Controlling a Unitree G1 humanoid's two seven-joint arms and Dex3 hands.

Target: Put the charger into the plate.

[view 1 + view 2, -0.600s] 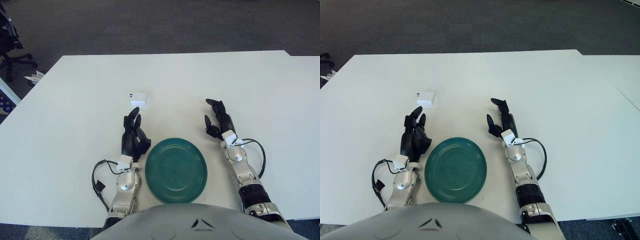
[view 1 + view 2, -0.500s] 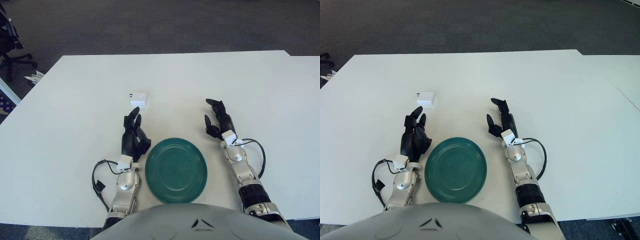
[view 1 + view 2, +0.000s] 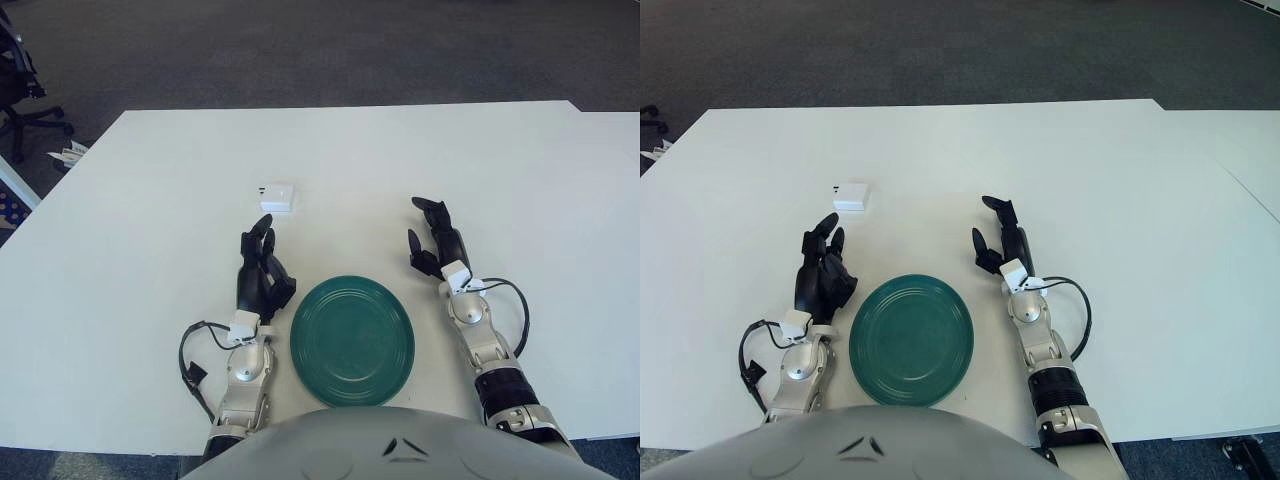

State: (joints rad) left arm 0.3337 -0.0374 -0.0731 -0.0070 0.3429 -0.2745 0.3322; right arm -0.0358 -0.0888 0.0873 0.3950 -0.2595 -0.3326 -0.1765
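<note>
A small white charger (image 3: pixel 276 197) lies on the white table (image 3: pixel 150 250), left of centre and some way beyond my left hand. A dark green plate (image 3: pixel 352 341) sits near the table's front edge, between both arms. My left hand (image 3: pixel 263 270) is just left of the plate, its black fingers relaxed and pointing toward the charger, holding nothing. My right hand (image 3: pixel 434 243) shows at the plate's upper right, fingers spread and empty.
A black office chair (image 3: pixel 20 90) and some papers (image 3: pixel 70 155) show off the table's far left corner. Black cables loop beside each wrist (image 3: pixel 195 355). Dark carpet lies beyond the far edge.
My left hand has shifted slightly left, away from the plate's rim. The right hand, charger and plate have stayed put.
</note>
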